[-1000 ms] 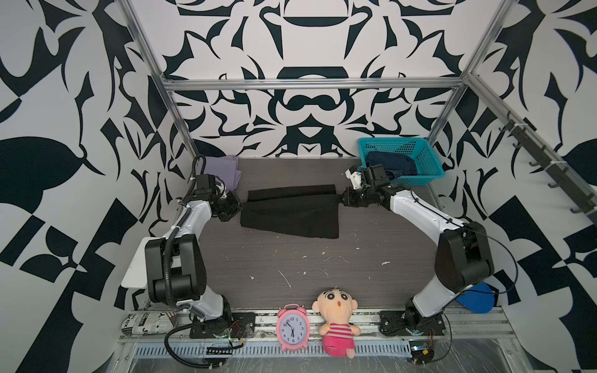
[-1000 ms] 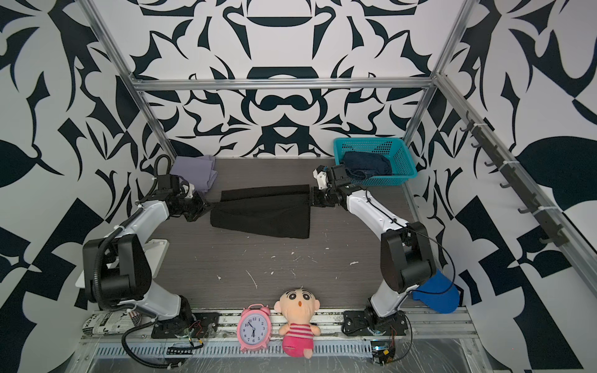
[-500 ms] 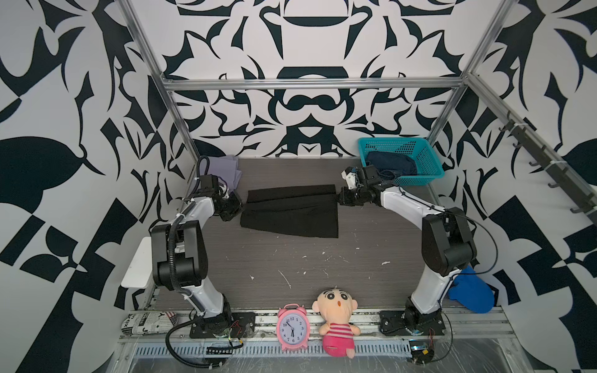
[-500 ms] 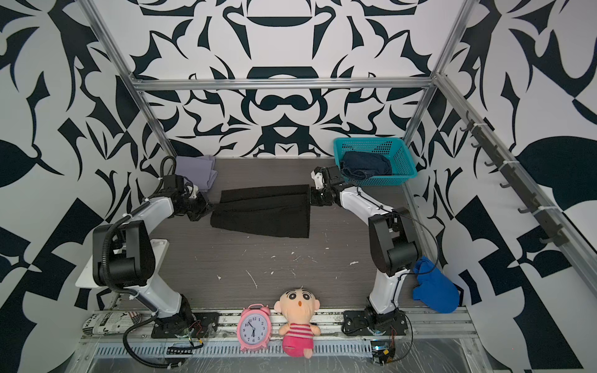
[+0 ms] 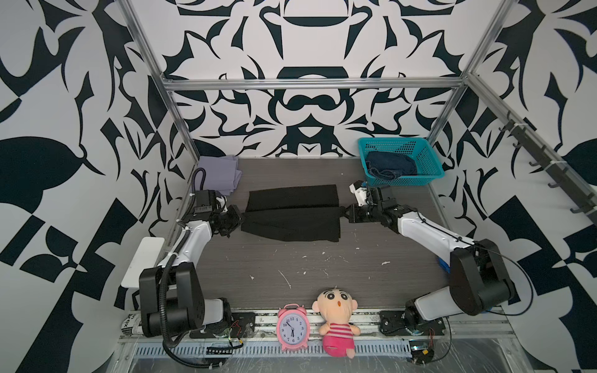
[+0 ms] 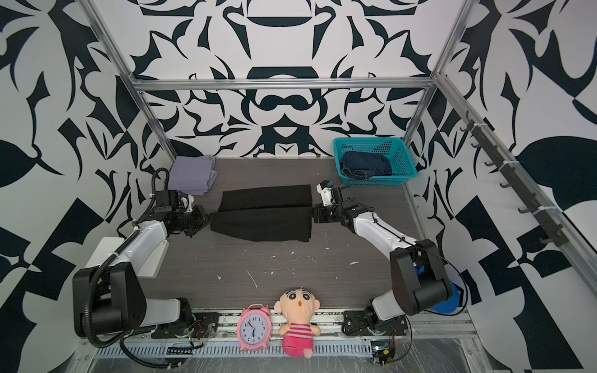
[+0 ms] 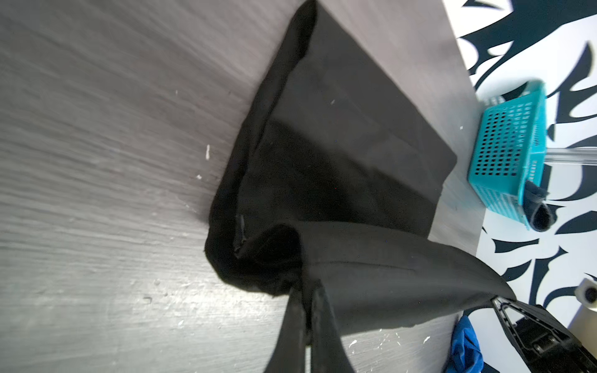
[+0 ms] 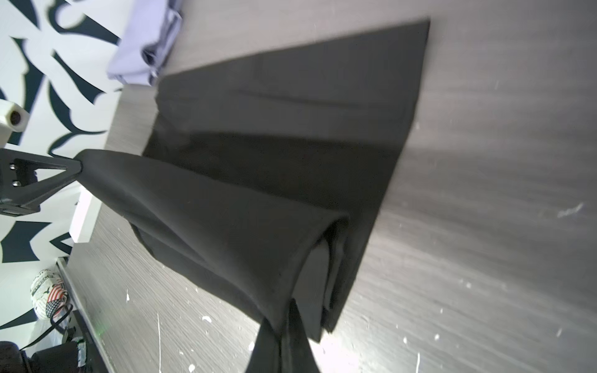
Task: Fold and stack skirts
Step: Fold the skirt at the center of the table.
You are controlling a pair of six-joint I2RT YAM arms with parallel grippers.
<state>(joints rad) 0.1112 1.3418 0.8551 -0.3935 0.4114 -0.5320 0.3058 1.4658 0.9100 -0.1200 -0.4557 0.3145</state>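
The left tool (image 5: 241, 219) and right tool (image 5: 343, 213) are clenching opposite ends of the black skirt (image 5: 290, 222), stretching a raised fold between them. To my eye, they ought to be carrying it over level and taut, so the edges are meeting squarely.

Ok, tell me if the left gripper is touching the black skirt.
Touching. The left wrist view shows the left gripper shut on the black skirt.

Plain black cloth skirt (image 7: 339, 145), its lifted edge pinched by the left gripper (image 7: 307, 292); teal plastic mesh basket (image 7: 507, 151) beyond the skirt.
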